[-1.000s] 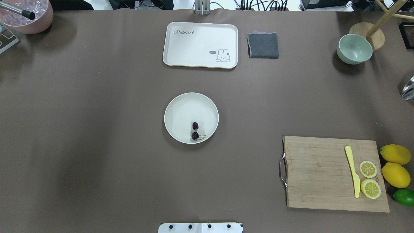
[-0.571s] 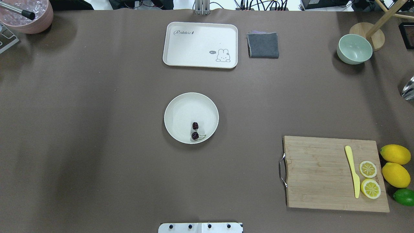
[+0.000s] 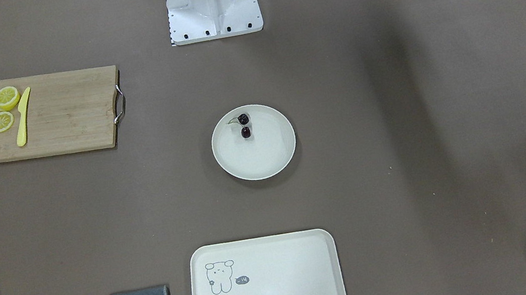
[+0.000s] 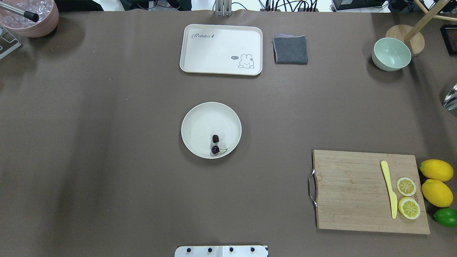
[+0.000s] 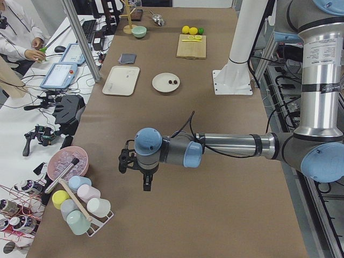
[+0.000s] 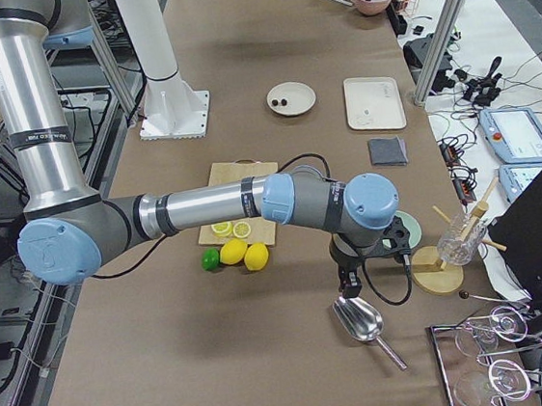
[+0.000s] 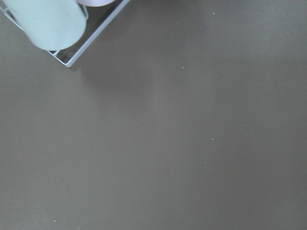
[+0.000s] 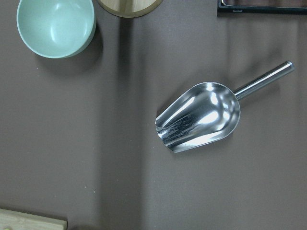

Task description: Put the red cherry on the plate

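The left hand [image 5: 145, 185] hangs pointing down over the brown bench [image 4: 107, 150] at the robot's left end, near a white wire rack of pastel cups [image 5: 80, 207]. It shows only in a side view, so I cannot tell whether it is open or closed. The right hand [image 6: 344, 287] points down at the opposite end, above a shiny steel scoop [image 8: 201, 117] lying on the bench. Its state cannot be told either.

The red cherry [image 4: 215, 144], a pair of tiny dark fruits joined by thin greenish stems, lies inside the round, shallow, off-white plate [image 4: 200, 117] in the middle of the bench. It sits on the part of the plate nearest the robot, with the two fruits just beside each other.

Beyond the plate, on the far side from the robot, lies a rectangular cream tray with a small animal drawing [image 4: 221, 43]. A folded grey cloth [image 4: 290, 50] lies just beside the tray.

Toward the robot's right is a bamboo cutting board with a metal handle [image 4: 353, 192]. It carries a pale yellow plastic knife [image 4: 390, 189] and two lemon slices [image 4: 407, 197]. Two whole yellow lemons [image 4: 437, 182] and a green lime [image 4: 446, 217] lie on the bench just off the board's edge.

A pale green bowl [image 4: 391, 53] stands at the far right corner, and a pink tub [image 4: 35, 25] at the far left.
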